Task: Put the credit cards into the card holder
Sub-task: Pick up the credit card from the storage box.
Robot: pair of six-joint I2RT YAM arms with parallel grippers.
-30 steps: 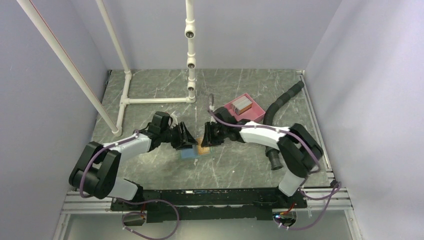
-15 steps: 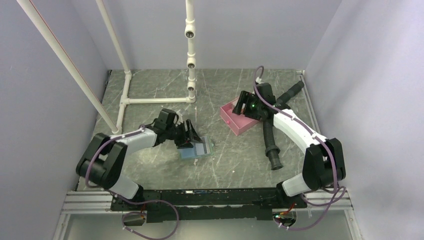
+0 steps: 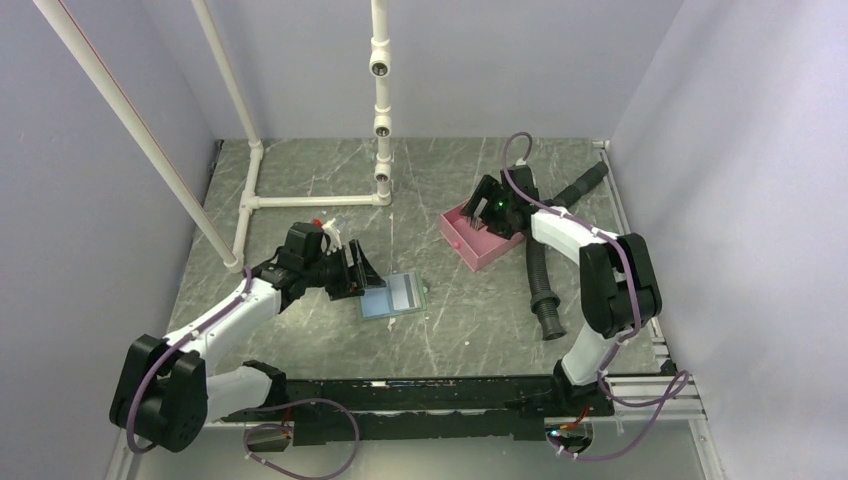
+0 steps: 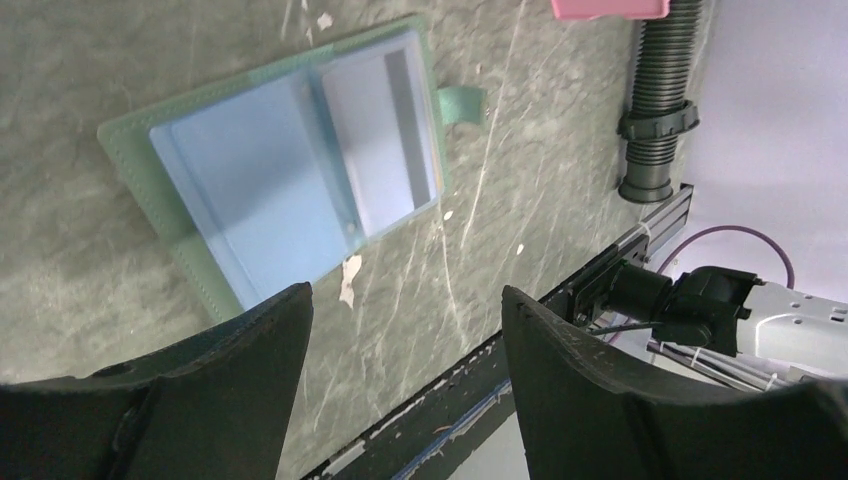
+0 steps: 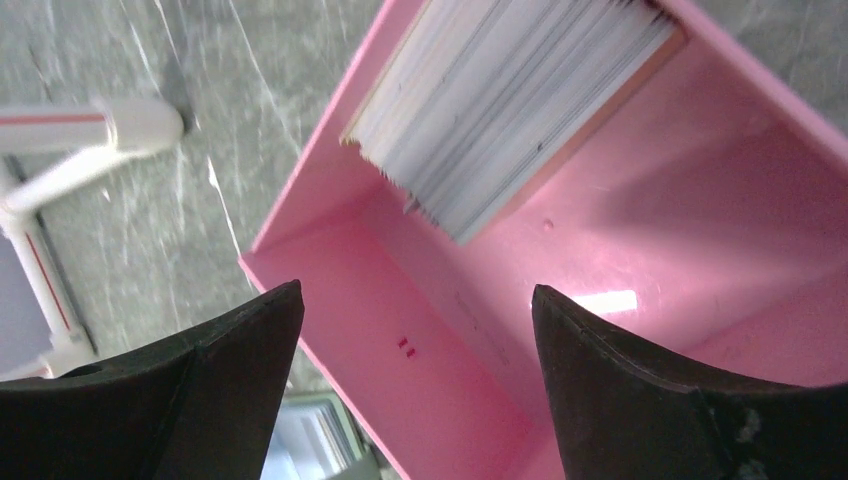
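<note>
The card holder (image 3: 397,296) lies open on the table, grey-green outside, light blue inside (image 4: 270,185), its snap tab (image 4: 460,100) pointing right. A pale card sits in its right pocket (image 4: 375,140). My left gripper (image 3: 360,272) is open and empty just left of it, its jaws (image 4: 405,300) spread over bare table. A stack of grey credit cards (image 5: 510,100) leans on edge in the pink tray (image 5: 440,380). My right gripper (image 3: 487,208) hangs over that tray, open (image 5: 415,300), holding nothing.
A black corrugated hose (image 3: 540,280) lies right of the pink tray (image 3: 468,247). A white pipe frame (image 3: 310,200) stands at the back left. The metal rail (image 3: 420,395) runs along the table's near edge.
My right gripper left the card holder, swung back to the pink tray and opened. My left gripper opened but hardly moved. The tan card no longer shows.
</note>
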